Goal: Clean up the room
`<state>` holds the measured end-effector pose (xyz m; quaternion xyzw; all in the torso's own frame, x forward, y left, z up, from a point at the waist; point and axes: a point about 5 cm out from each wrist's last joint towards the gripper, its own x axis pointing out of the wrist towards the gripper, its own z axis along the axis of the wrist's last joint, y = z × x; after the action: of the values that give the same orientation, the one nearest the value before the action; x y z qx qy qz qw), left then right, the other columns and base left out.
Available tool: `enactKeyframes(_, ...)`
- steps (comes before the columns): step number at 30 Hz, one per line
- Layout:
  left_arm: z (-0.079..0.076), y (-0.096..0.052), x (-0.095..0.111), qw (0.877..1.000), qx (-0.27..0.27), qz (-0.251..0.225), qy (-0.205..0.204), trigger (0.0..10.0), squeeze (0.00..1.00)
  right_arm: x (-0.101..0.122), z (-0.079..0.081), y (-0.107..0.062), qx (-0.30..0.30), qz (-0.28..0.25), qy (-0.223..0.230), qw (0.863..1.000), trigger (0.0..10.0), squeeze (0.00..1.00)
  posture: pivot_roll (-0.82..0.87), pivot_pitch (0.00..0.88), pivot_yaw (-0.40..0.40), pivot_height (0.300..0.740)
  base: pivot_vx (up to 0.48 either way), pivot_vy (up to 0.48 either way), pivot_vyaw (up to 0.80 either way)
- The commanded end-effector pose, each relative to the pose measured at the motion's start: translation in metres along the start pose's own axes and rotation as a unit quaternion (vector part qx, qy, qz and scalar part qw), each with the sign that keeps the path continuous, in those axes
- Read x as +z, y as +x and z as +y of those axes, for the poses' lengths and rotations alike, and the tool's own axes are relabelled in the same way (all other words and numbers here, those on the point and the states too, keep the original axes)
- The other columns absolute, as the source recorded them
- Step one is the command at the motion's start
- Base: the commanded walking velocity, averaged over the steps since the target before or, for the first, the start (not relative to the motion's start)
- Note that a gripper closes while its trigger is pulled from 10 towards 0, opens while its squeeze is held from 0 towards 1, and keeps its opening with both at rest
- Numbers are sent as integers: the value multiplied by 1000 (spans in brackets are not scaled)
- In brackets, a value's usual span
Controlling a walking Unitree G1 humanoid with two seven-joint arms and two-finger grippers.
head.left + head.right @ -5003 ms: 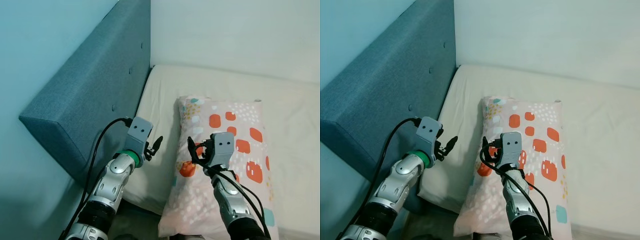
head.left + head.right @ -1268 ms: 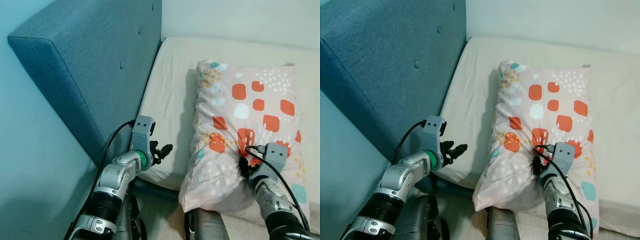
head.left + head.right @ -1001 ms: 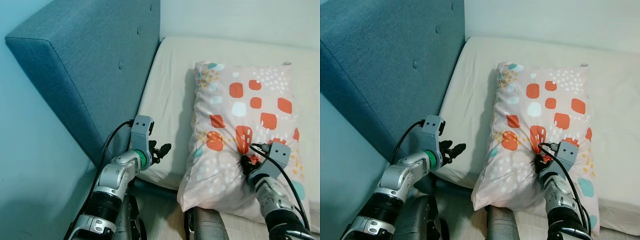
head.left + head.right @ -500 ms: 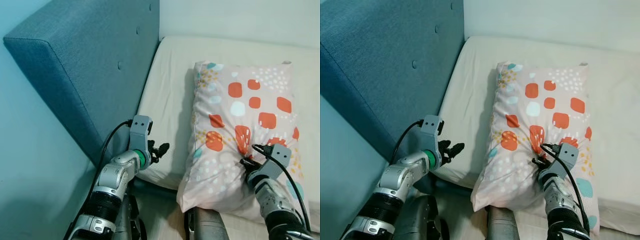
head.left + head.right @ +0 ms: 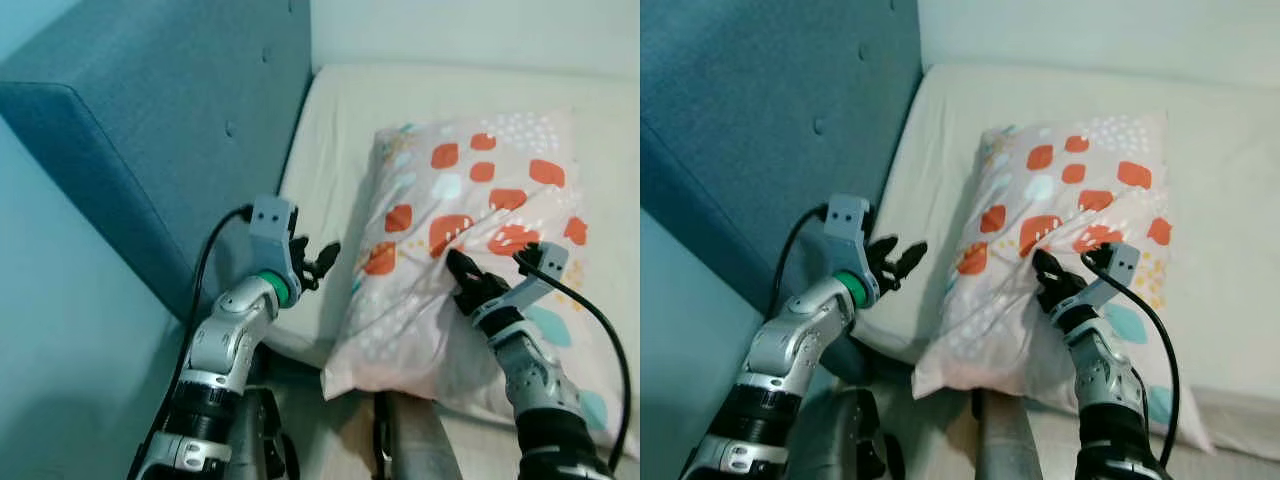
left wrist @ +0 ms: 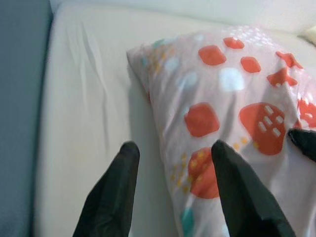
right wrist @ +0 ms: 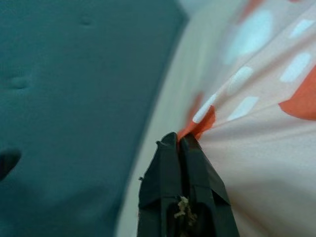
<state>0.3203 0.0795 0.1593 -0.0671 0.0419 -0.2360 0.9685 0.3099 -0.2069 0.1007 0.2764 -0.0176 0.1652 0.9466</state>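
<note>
A pink pillow (image 5: 470, 190) with orange and teal patches lies on the cream mattress (image 5: 340, 130), its near end hanging past the bed's front edge. My right gripper (image 5: 452, 262) is shut on a pinch of the pillow's fabric (image 7: 197, 126), and creases fan out from the hold. My left gripper (image 5: 326, 256) hovers open over the mattress just left of the pillow. In the left wrist view its two black fingers (image 6: 121, 182) stand apart, one over the mattress (image 6: 84, 123) and one over the pillow (image 6: 217, 98).
A teal padded headboard (image 5: 170, 110) runs along the left of the bed. A pale wall (image 5: 480, 30) stands behind the mattress. The bed's near edge (image 5: 300, 345) lies just before my arms.
My right gripper has moved down and closed on the fabric, creasing the pillow's near part. The left gripper has moved down. The camera has shifted.
</note>
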Motion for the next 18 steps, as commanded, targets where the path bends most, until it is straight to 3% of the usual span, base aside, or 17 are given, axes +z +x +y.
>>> enactKeyframes(1,-1,-4,7,1000,-9,-20,10,10000,0,-1,18,4,57,2,14,998,0,0,-22,85,117,625,0,0,0)
enactKeyframes(9,-12,-9,39,996,-28,-86,-6,10000,0,16,64,9,189,-14,20,982,0,0,-22,83,117,625,0,0,0)
enactKeyframes(11,-14,-9,44,995,-31,-93,-12,10000,0,32,75,10,213,-38,15,976,0,0,-23,80,115,625,0,0,0)
enactKeyframes(18,-12,-9,43,995,-29,-88,-25,10000,0,66,87,11,236,-79,-13,969,0,0,-28,78,116,625,0,0,0)
